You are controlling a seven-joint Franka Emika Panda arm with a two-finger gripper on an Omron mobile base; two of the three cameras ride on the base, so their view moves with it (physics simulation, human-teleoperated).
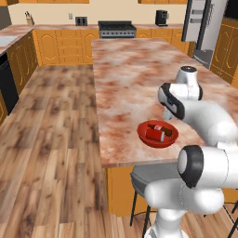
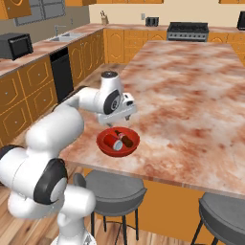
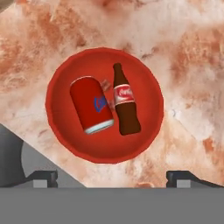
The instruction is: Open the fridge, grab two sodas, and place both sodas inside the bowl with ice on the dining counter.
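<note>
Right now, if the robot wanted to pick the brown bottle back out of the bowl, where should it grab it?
Probably around the wide body of the bottle, near the red label, coming straight down from above. It lies flat in the red bowl, so the fingers should straddle it across its width. The can lies close beside it, leaving little room on that side.

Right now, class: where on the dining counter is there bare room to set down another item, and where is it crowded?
The dining counter is bare from the red bowl back toward the stove. It is crowded only at the near edge, where the can and bottle fill the bowl under the open gripper.
</note>
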